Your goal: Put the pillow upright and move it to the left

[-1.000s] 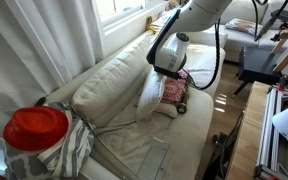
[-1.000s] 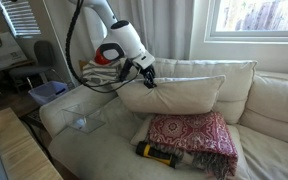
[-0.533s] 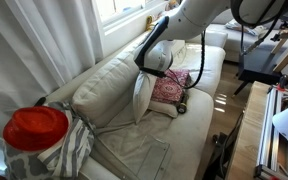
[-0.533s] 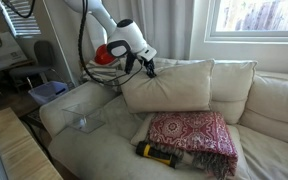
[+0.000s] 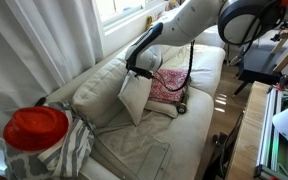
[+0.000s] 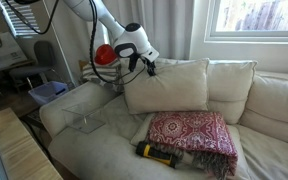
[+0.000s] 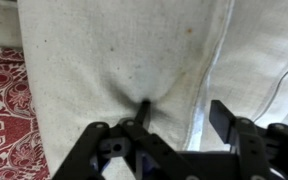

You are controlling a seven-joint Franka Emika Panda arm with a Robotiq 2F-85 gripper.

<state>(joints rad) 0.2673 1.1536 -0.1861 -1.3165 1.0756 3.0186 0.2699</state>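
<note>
The cream-white pillow [image 5: 133,97] stands upright on the sofa seat and leans against the back cushions [image 6: 169,88]. It fills the wrist view [image 7: 104,50]. My gripper [image 5: 144,69] is at the pillow's top corner in both exterior views [image 6: 149,68]. In the wrist view my gripper [image 7: 184,112] has its jaws opening at the pillow's seamed edge, and one fingertip [image 7: 144,104] puckers the fabric.
A red-pink patterned blanket [image 6: 189,135] lies on the seat beside the pillow [image 5: 170,85], with a yellow-black object [image 6: 158,152] at its front. A clear plastic box [image 6: 84,121] sits by the sofa arm. A red-capped object [image 5: 35,128] is close to the camera.
The pillow has turned from lying tilted over the patterned blanket to standing upright, and has shifted back toward the sofa's backrest. My gripper moved with it, and is now letting go of its corner.
</note>
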